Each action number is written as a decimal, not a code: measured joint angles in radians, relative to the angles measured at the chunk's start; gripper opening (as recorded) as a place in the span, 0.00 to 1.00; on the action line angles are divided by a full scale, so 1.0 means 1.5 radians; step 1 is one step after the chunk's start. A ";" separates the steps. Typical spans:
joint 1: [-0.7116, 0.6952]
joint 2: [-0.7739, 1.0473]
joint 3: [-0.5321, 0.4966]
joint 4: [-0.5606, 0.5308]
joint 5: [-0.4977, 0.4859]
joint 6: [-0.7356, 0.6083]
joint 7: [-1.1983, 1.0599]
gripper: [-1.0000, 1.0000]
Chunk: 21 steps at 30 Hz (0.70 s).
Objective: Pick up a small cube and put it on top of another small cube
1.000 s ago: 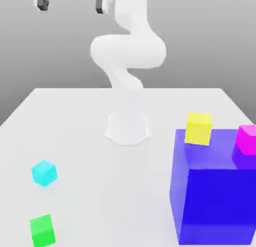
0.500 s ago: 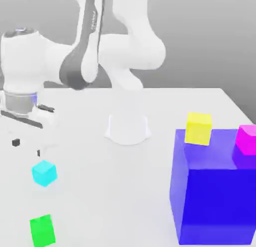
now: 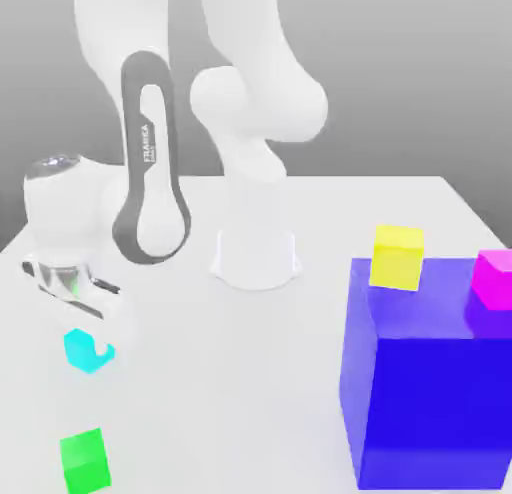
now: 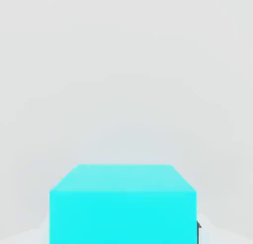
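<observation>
The hand (image 3: pixel 88 334) has come down over the small cyan cube (image 3: pixel 85 351) and is clamped on it (cube on the white desk (image 3: pixel 250 382), behind the green cube (image 3: pixel 84 460)).

Bright, even light — faint shadows, slight blur.

Arm swung down from high up; gripper (image 3: pixel 88 334) now closed around small cyan cube (image 3: pixel 80 350) at table's 8 o'clock.
</observation>
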<state>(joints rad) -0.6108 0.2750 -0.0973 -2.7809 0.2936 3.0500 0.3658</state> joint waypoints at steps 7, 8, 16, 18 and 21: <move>0.048 -0.151 -0.088 -0.029 -0.164 -0.119 0.124 0.00; 0.058 -0.155 -0.084 -0.019 -0.170 -0.134 0.145 0.00; 0.140 -0.108 -0.046 0.132 -0.158 -0.238 0.331 0.00; 0.160 -0.093 -0.036 0.172 -0.159 -0.263 0.384 0.00; 0.191 -0.071 -0.021 0.233 -0.163 -0.301 0.464 0.00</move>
<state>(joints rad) -0.3244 0.1689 -0.1290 -2.4318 0.0486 2.5991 1.0617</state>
